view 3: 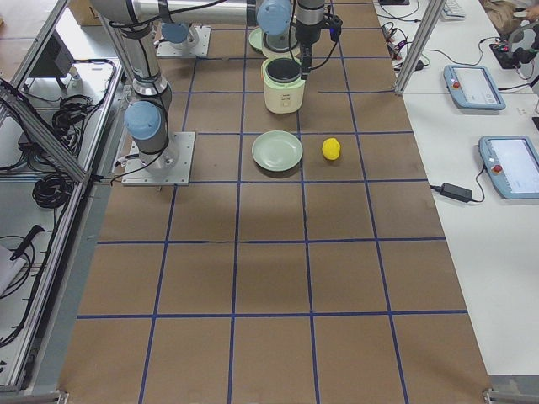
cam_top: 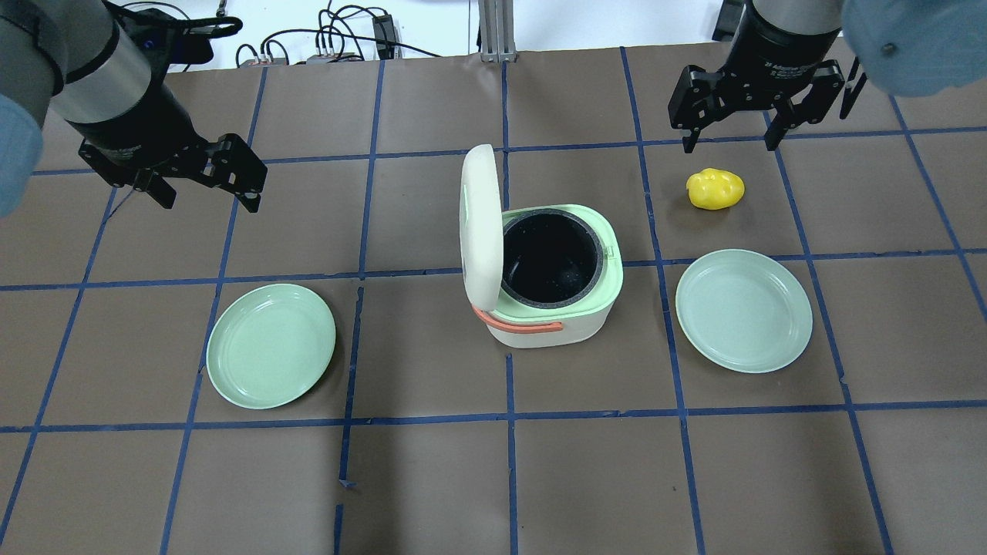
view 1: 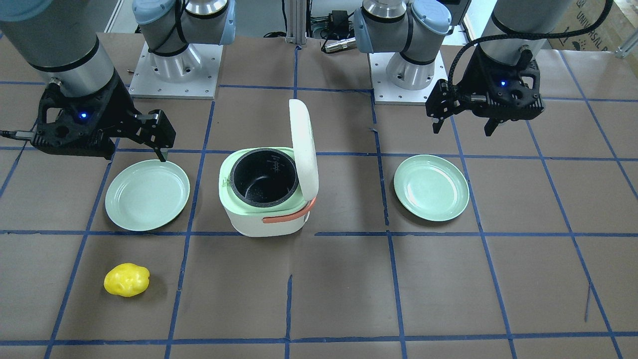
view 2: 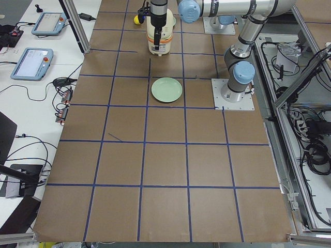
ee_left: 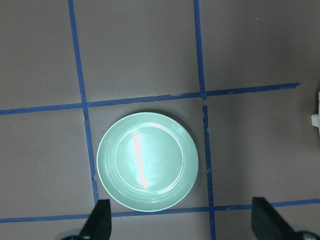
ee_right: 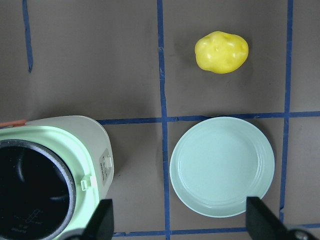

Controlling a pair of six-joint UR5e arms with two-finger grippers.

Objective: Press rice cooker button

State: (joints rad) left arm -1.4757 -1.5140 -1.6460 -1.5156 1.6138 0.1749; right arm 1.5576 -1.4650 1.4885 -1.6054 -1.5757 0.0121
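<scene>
The white and green rice cooker (cam_top: 540, 333) stands at the table's middle with its lid (cam_top: 480, 223) raised upright and the dark pot bare. It also shows in the front view (view 1: 259, 222). In the right wrist view, the cooker (ee_right: 85, 140) has a small latch tab (ee_right: 88, 183) on its rim and a control strip (ee_right: 106, 166) on its side. My left gripper (cam_top: 208, 202) is open and empty, high and to the left of the cooker. My right gripper (cam_top: 731, 142) is open and empty, beyond the cooker to its right.
A green plate (cam_top: 271, 345) lies left of the cooker, under my left wrist camera (ee_left: 147, 161). Another green plate (cam_top: 743, 310) lies to the right. A yellow potato-like object (cam_top: 715, 189) lies beyond that plate.
</scene>
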